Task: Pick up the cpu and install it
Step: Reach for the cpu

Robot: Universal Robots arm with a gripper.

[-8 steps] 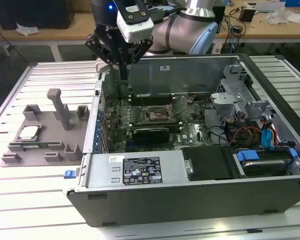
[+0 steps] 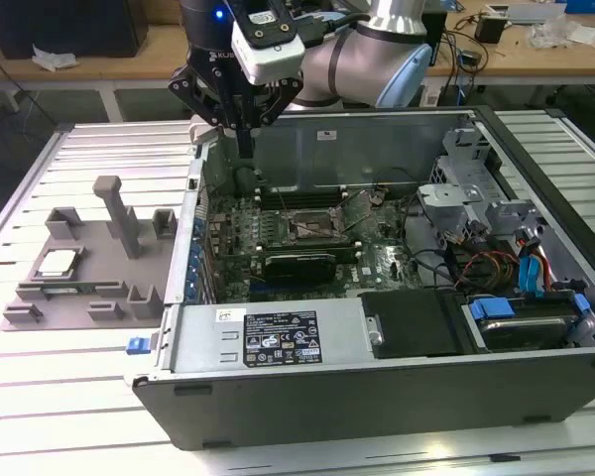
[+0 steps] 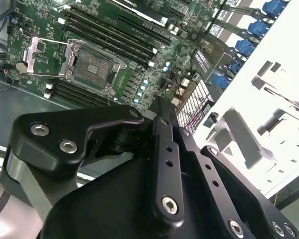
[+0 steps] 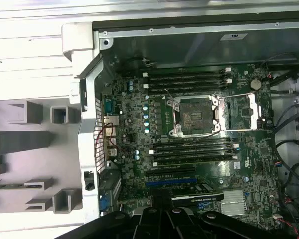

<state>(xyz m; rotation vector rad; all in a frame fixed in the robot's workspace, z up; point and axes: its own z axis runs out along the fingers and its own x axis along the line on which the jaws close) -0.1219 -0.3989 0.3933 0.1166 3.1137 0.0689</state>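
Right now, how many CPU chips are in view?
1. The cpu lies flat on the grey fixture at the exterior view's left, outside the computer case; the socket looks empty.

bright even light, blown-out glare on the fixture (image 3: 289, 99), shadowed case (image 4: 189, 50)

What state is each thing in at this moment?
cpu: lying flat on the grey fixture, outside the computer case.
socket: empty, retention frame swung open.
computer case: on its side, panel off.
gripper: shut, empty, raised over the computer case's rim.
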